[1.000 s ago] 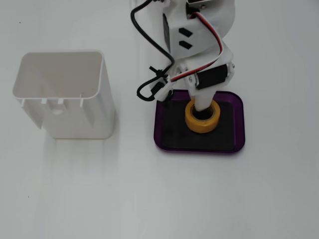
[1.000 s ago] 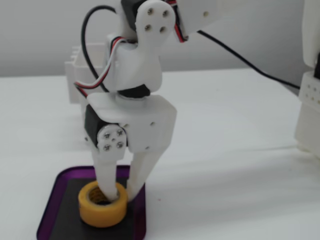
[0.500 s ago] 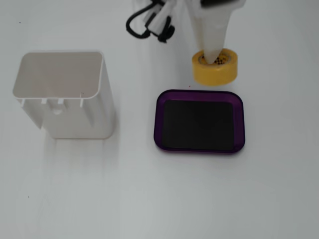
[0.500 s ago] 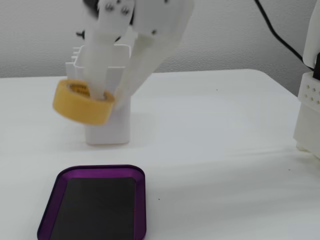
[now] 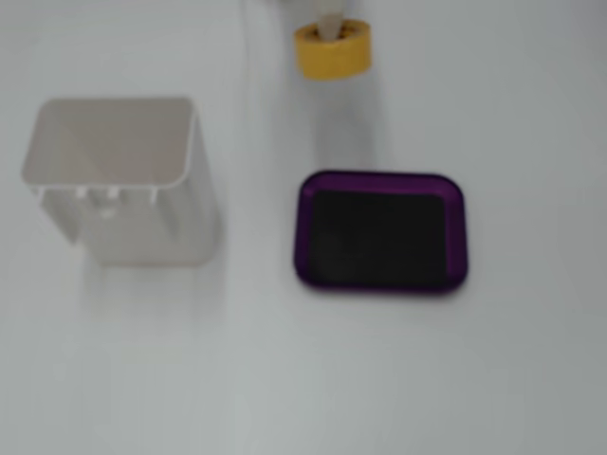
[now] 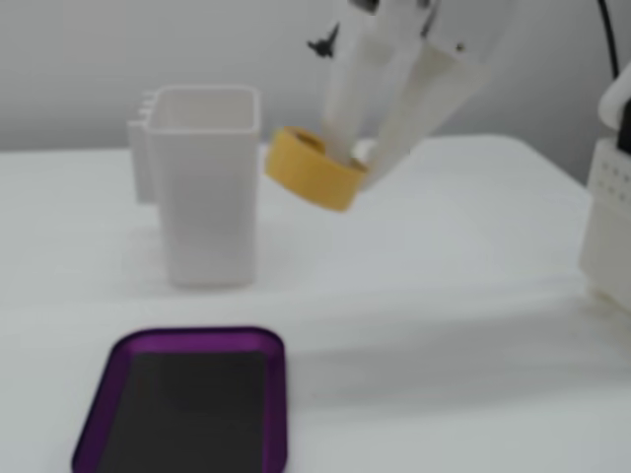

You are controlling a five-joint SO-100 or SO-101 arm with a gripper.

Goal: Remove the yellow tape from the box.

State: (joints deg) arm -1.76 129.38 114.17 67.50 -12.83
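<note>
White table (image 6: 444, 325) | end effector (image 6: 357, 158) grips yellow tape (image 6: 312, 168) aloft | box (image 6: 274, 394) empty

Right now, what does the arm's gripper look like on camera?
The gripper is white plastic with two long, flat, tapering fingers, blurred in a fixed view. A thin black cable runs near the top right. No markings can be made out.

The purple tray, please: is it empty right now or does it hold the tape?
Empty. The purple tray shows only its bare black floor in both fixed views, while the gripper holds the yellow tape in the air, clear of it.
</note>
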